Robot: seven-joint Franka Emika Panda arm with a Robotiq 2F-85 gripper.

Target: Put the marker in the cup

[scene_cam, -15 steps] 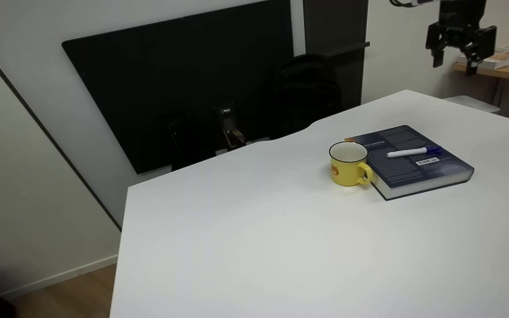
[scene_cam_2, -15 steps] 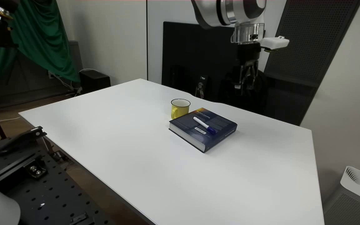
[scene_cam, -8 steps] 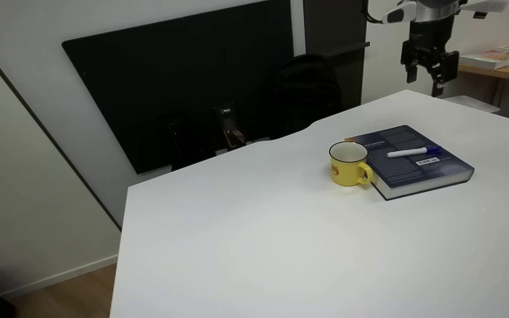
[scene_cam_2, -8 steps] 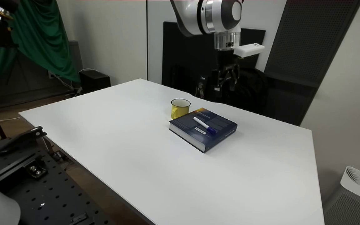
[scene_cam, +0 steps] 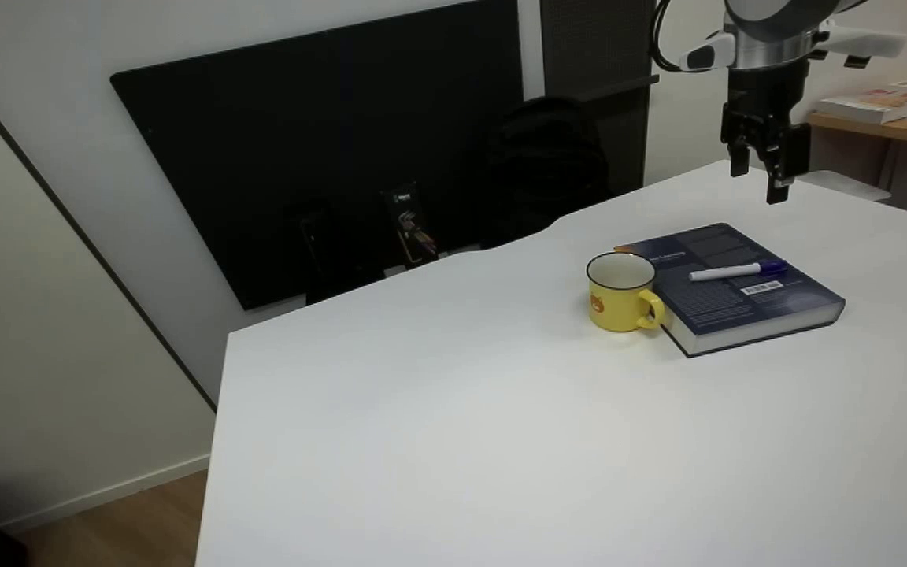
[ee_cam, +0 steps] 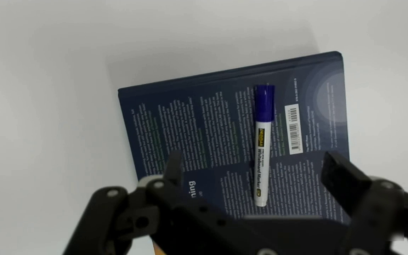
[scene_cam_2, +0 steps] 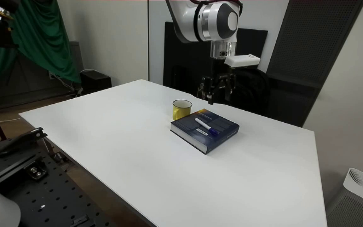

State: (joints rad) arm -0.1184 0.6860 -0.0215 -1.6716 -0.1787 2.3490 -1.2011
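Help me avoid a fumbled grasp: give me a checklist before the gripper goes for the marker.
1. Gripper open, holding nothing: ok.
2. Marker flat on the book: ok.
3. Marker between the jaws in the wrist view: ok.
4. Gripper down at the marker: not ok, it hangs above the book.
5. Cup upright, mouth uncovered: ok.
6. Cup clear of the book: cannot tell; they overlap in both exterior views.

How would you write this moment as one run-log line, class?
gripper open, holding nothing, above book; marker capped, lying on book; cup upright beside book; marker not yet in cup
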